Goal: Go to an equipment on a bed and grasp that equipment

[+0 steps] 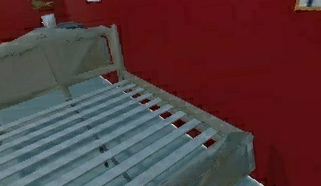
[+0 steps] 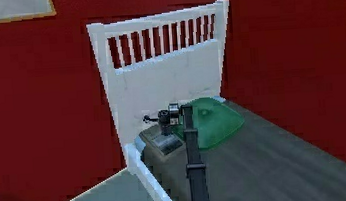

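Grasp step, as I judge it: arm [image 2: 193,159] reaches out over the dark-topped bed [image 2: 285,162] in the arm side view, w/ the tool [image 2: 163,116] at its far end, near the white slatted headboard [image 2: 158,59]. Task's thing is prob. the grey-green boxy lump [image 2: 161,147] lying on the bed at the headboard end, just below the tool in the picture. It's too blobby to call it equipment w/ certainty. Toward that view's right sits a green rounded mound [image 2: 219,124], maybe a pillow, right by the arm's line. Can't tell whether the tool stands apart or together, nor whether it holds anything, bc bed stuff lies at and behind it. Can't tell either if it's over, beside or on the lump. To do this well, IMO: settle height first, so the tool meets the lump's sides and not its top. Keep the wrist off the headboard, which looks close behind. Steer clear of the green mound, since a soft thing could drag along. Lift straight up, then check the lump hangs free of the bed. Forward view has what seems another bed, a bare slatted frame [image 1: 93,139] against red wall w/ a potted plant [image 1: 44,8] past its head; prob. no need to drive there.
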